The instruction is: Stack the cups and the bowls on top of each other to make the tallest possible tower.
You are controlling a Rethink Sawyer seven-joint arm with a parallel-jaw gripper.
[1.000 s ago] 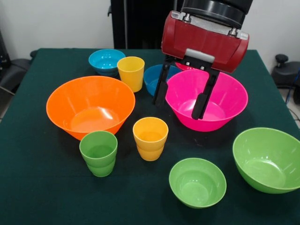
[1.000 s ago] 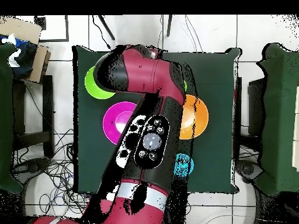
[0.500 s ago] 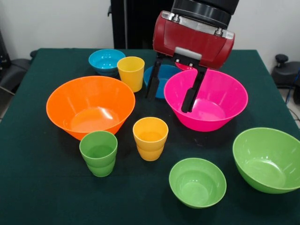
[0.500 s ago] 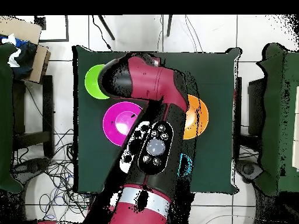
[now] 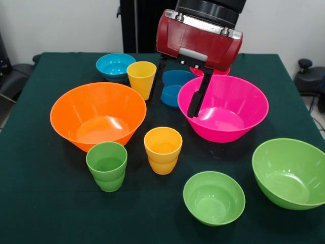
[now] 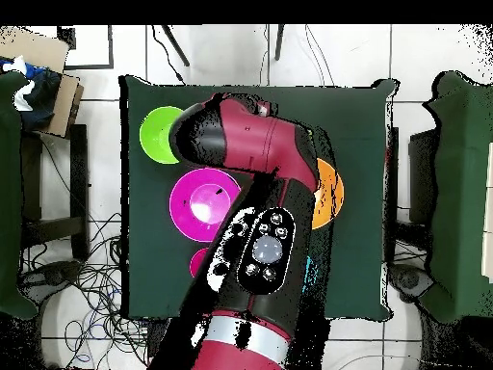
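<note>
1. Front view: the hand (image 5: 175, 96) hangs from the red arm (image 5: 199, 39) with its two black fingers (image 5: 197, 96) spread wide, holding nothing.
2. One finger is high above the bench and only overlaps the large pink bowl (image 5: 226, 109) in the view, near that bowl's rim on the side facing the darker blue bowl (image 5: 175, 86); the other finger is plainly visible and shows at the darker blue bowl's far side, so this blue bowl lies between the two fingers as seen from here. Neither finger touches a bowl.
3. A red-pink bowl (image 5: 216, 71) shows only as a sliver behind the arm, beyond the large pink bowl.
4. The light blue bowl (image 5: 116, 65) and the yellow cup (image 5: 141, 79) stand just beside each other, to the picture's left of the hand.
5. The large orange bowl (image 5: 98, 114) sits nearer the camera, with the green cup (image 5: 106, 165) and the orange-yellow cup (image 5: 163, 150) in front of it, well apart from the hand.
6. The small lime green bowl (image 5: 214, 197) and the large lime green bowl (image 5: 290, 173) sit at the near right of the green bench (image 5: 40, 203).
7. Overhead view: the arm (image 6: 252, 193) covers much of the bench (image 6: 356, 125); the large pink bowl (image 6: 200, 202), large lime green bowl (image 6: 158, 135) and part of the large orange bowl (image 6: 330, 193) show beside it, and the hand is hidden.
8. All things rest separately on the bench; nothing is stacked.
</note>
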